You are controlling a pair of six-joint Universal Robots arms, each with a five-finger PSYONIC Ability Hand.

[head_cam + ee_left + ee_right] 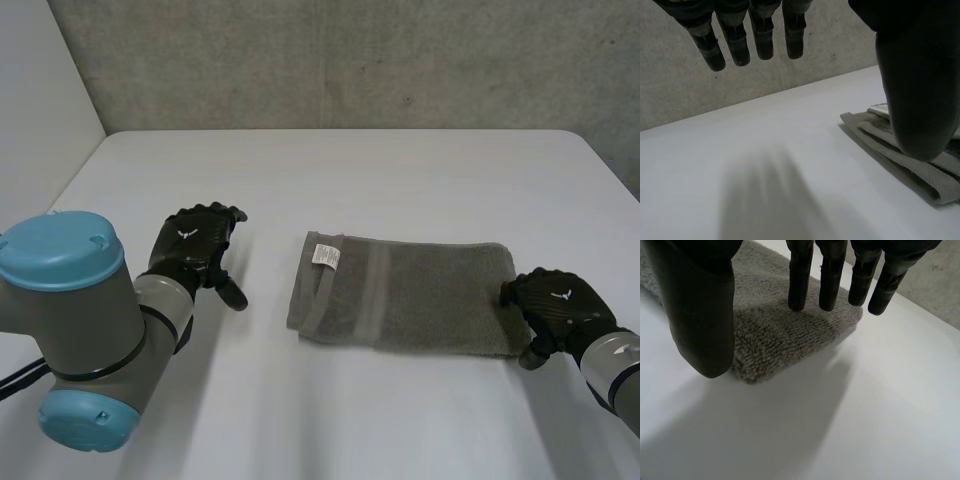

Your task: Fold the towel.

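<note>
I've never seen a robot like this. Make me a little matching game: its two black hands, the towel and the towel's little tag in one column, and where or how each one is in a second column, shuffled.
1. left hand
2. right hand
3. towel
4. label

A. fingers straight, over the towel's end away from the label
B. white, on the towel's end nearer the left hand
C. fingers straight, over bare table beside the towel
D. grey, folded, lying flat on the table

Pairs: 1-C, 2-A, 3-D, 4-B
</note>
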